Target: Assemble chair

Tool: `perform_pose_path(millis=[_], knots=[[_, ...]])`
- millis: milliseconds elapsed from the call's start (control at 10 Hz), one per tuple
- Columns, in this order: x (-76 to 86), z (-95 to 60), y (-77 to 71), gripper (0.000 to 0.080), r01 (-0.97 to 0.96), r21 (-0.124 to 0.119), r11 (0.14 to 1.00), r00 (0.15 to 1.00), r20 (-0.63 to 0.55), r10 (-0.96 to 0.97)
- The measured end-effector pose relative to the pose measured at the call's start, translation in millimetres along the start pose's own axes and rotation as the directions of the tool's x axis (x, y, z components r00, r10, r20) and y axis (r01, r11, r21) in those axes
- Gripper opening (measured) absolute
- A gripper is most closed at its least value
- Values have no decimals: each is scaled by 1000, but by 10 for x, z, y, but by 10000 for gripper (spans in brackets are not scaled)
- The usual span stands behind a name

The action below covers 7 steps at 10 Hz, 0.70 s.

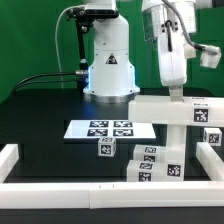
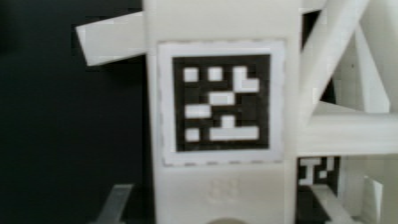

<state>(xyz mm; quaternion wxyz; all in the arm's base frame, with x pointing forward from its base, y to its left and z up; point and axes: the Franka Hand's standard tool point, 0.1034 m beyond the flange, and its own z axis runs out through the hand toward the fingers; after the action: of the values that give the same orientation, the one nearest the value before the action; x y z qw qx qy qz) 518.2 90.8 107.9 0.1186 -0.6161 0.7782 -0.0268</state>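
One arm reaches down at the exterior view's right, and its pincer meets the top of a long white bar that lies level above the black table.

Pincer state: clenched on that bar. The wrist view shows the bar running straight through the finger gap, with a square tag facing the camera (the fingers themselves hardly show).

Position of the chair: it is partly built and stands at the exterior view's right side of the table. The bar is its topmost member. Toward the exterior view's right the bar joins a tagged upright piece, and its other end overhangs the loose parts.

Loose parts noted:
- A small tagged cube sits just in front of the marker board, apart from the rest.
- A cluster of tagged blocks sits close together beneath the bar, near the low border rail (whether they are joined cannot be told).

The arm's white base stands behind the marker board.
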Motion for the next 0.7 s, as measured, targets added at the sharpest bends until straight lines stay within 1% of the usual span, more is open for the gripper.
perform_pose_path(millis=[100,500,600,700], knots=[[6,2,-12,284,0,8,1000,1000,-3,0],[6,1,-14,284,1,9,1000,1000,-3,-1],[7,4,-12,340,1,8,1000,1000,-4,-1],[7,4,-11,514,2,8,1000,1000,-4,-2]])
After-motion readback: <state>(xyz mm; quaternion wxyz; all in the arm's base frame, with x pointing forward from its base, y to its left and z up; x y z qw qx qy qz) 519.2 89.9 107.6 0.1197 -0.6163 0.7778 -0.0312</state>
